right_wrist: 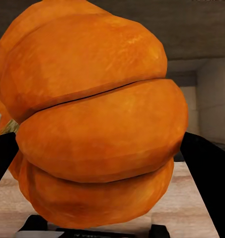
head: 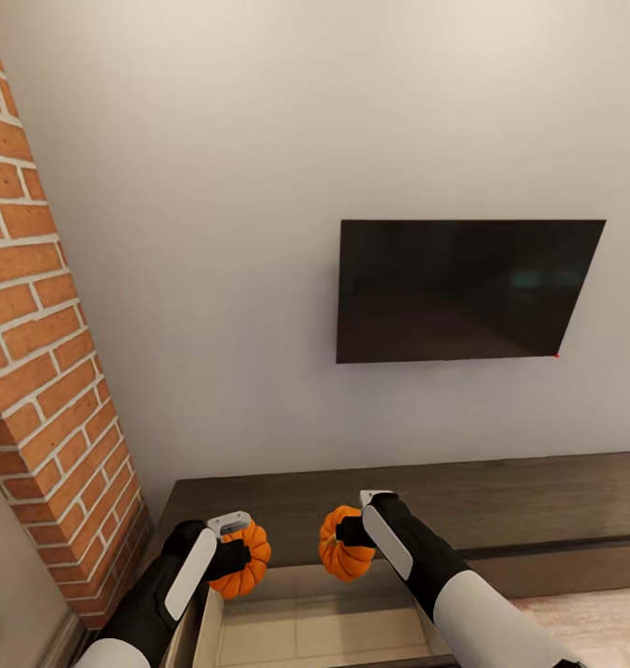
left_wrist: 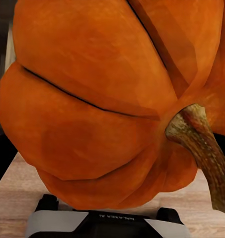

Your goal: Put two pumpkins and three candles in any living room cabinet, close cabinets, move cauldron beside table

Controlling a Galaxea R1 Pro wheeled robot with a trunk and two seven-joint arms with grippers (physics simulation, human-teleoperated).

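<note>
Both arms hold an orange pumpkin above the open drawer (head: 307, 629) of the dark-brown cabinet (head: 500, 496). My left gripper (head: 237, 557) is shut on one pumpkin (head: 251, 570) over the drawer's left rear corner. In the left wrist view that pumpkin (left_wrist: 97, 109) is very close, its stem (left_wrist: 204, 148) off to one side. My right gripper (head: 350, 533) is shut on the other pumpkin (head: 339, 558), above the drawer's back edge. In the right wrist view this pumpkin (right_wrist: 97, 134) sits between the dark fingers (right_wrist: 207, 173). The candles, cauldron and table are out of view.
A black TV (head: 463, 289) hangs on the pale wall above the cabinet. A red brick wall (head: 45, 371) rises close on the left, next to the left arm. The drawer's pale beige inside looks bare. Light wood floor (head: 593, 612) lies at the right.
</note>
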